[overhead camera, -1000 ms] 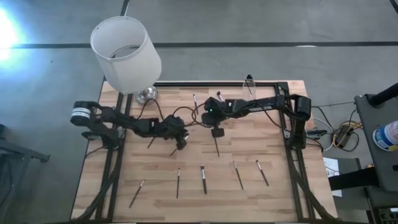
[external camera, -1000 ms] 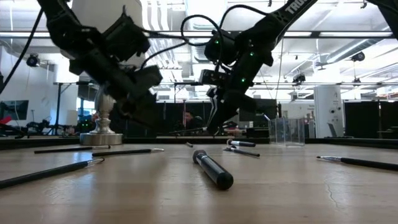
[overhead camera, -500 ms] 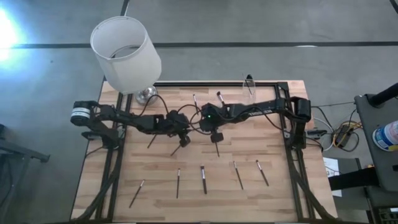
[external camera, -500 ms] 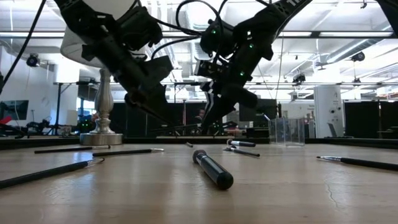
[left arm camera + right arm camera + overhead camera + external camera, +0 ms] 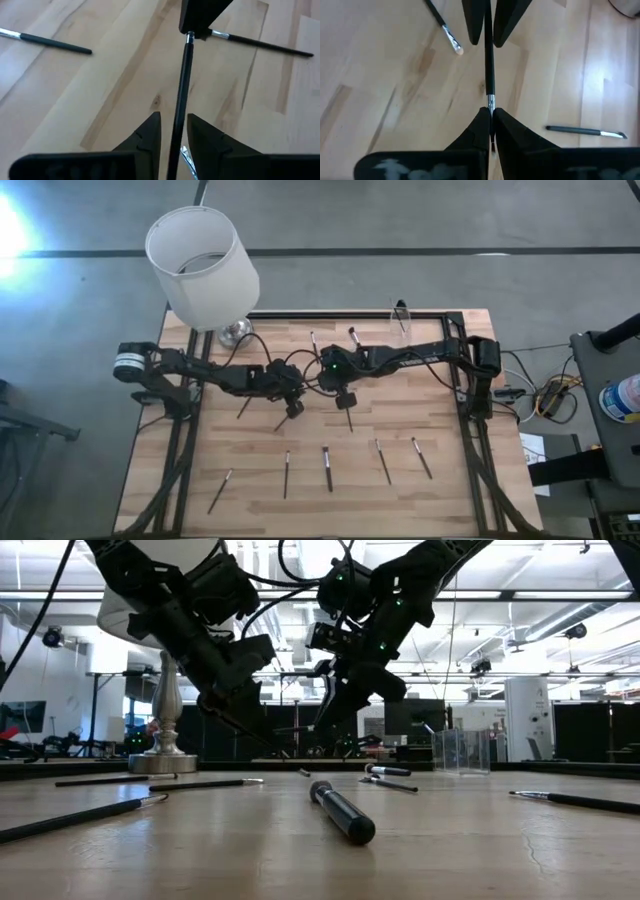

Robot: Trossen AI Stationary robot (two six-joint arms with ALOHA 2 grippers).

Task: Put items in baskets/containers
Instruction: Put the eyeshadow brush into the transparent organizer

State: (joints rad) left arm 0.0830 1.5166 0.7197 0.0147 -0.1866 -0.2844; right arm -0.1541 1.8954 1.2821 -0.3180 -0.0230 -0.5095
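Observation:
One thin dark brush [image 5: 489,65] hangs in the air between my two grippers over the middle of the table. My right gripper [image 5: 490,112] is shut on one end of it. My left gripper [image 5: 174,120] is narrowly open, its fingers standing on either side of the handle [image 5: 179,115]; a gap shows beside the handle. In the high view the left gripper [image 5: 292,406] and the right gripper [image 5: 343,396] are close together. The small clear cup [image 5: 402,315] stands upright at the far edge, right of centre. Several more brushes [image 5: 327,468] lie flat on the table. My right gripper pinches the brush between its two fingertips at the silver ferrule [image 5: 491,101], close to that end. The fingers lie along the brush, which runs straight out from them toward the left gripper. The brush is lifted clear of the table.
A big white lampshade [image 5: 200,265] on a metal base [image 5: 235,332] stands at the far left corner. A row of brushes lies along the near side [image 5: 383,462], two lie near the far edge [image 5: 313,340], and others under the grippers [image 5: 348,418]. A black frame [image 5: 330,314] borders the table.
My right gripper has moved toward the table's left, closing in on the left gripper, and has risen a little. My left gripper has risen slightly with the brush and shifted toward the right one.

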